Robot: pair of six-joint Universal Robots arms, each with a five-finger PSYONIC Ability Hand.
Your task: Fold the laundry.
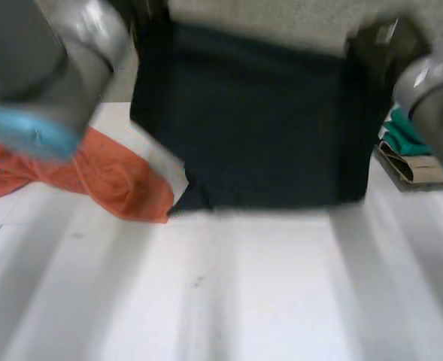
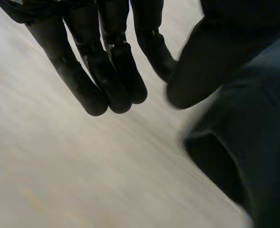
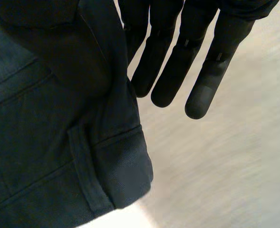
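The dark garment point(image 1: 259, 120) hangs in the air over the far middle of the worktop point(image 1: 244, 293), spread as a broad, near-square sheet. It is slightly wider than deep, and its width runs from arm to arm. Its lower edge hangs towards the worktop and its upper edge is up between the hands. The lower left corner is cut at a slant and curls under.

In the right wrist view the garment point(image 3: 35, 142) is caught under the thumb of the right hand point(image 3: 49, 42). The cloth's edge passes between the thumb and the nearest finger, and the other fingers point(image 3: 211, 71) are straight and clear of it. A corner with a belt loop point(image 3: 82, 161) hangs free below the thumb.

In the left wrist view the left hand point(image 2: 116, 71) is just beside the garment's point(image 2: 254, 142) edge. Dark cloth and dark hand merge there, so I cannot tell whether it grips.

The left arm point(image 1: 48, 68) and right arm point(image 1: 424, 90) flank the garment and are cut off by the frame. An orange cloth point(image 1: 108, 173) lies crumpled just left of it, partly behind the left arm. On the right, a teal cloth point(image 1: 405, 135) lies on a brown flat thing point(image 1: 413, 167), both partly hidden and hard to make out.
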